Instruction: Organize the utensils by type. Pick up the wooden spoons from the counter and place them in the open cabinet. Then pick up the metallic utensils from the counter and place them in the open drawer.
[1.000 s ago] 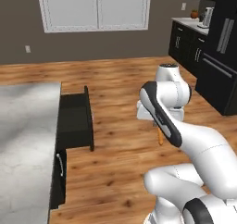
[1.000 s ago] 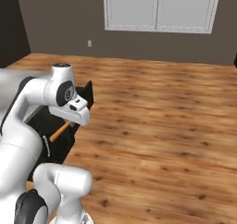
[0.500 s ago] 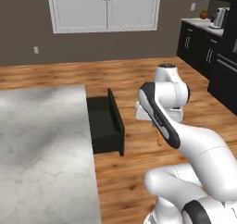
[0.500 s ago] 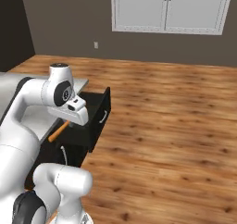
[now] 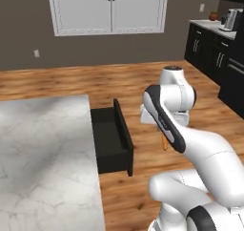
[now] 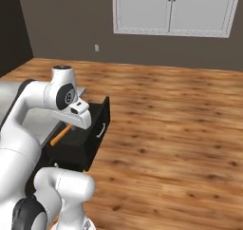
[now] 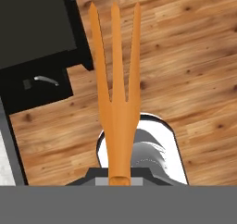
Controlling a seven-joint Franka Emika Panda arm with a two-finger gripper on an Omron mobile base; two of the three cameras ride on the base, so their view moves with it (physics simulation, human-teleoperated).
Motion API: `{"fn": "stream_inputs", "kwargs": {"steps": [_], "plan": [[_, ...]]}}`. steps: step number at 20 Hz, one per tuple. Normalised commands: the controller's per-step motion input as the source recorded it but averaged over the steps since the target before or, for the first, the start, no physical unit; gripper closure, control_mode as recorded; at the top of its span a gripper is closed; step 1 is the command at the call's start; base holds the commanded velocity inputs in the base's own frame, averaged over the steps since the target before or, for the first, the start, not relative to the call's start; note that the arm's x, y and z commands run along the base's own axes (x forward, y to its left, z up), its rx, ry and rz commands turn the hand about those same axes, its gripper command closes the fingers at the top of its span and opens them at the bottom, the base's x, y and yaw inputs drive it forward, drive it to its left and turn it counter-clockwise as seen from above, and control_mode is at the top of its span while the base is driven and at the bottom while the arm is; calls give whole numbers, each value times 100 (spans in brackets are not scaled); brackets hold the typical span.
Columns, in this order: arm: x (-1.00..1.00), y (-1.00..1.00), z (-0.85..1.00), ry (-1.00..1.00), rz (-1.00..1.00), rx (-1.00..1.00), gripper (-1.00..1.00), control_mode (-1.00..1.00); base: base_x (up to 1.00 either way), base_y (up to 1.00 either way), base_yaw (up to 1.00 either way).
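One orange fork [image 7: 115, 75] hangs beside the open drawer [image 5: 110, 140].

Orange fork [image 7: 115, 84]: bright orange, three long tines, slim handle; held near the middle in closed claw [image 7: 120, 177], tines pointing away, over wood floor beside drawer.
Open drawer [image 5: 112, 140]: black, shallow, pulled out from table [image 5: 45, 153] edge; table white marble, grey veins.

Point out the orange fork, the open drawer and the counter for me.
orange fork [image 7: 115, 107], hand view, on the neck just below the three prongs.
open drawer [image 5: 107, 132], left base view, on its flat black inside.
counter [image 5: 45, 149], left base view, on bare marble top.
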Motion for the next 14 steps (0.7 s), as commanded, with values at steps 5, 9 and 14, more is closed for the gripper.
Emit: {"fn": "stream_inputs", "kwargs": {"steps": [5,9,14], "plan": [[0,0,0,0,0,0,100,100,25,39,0],[0,0,0,0,0,0,100,100,34,34,-2],[0,0,0,0,0,0,100,100,60,11,0]]}}
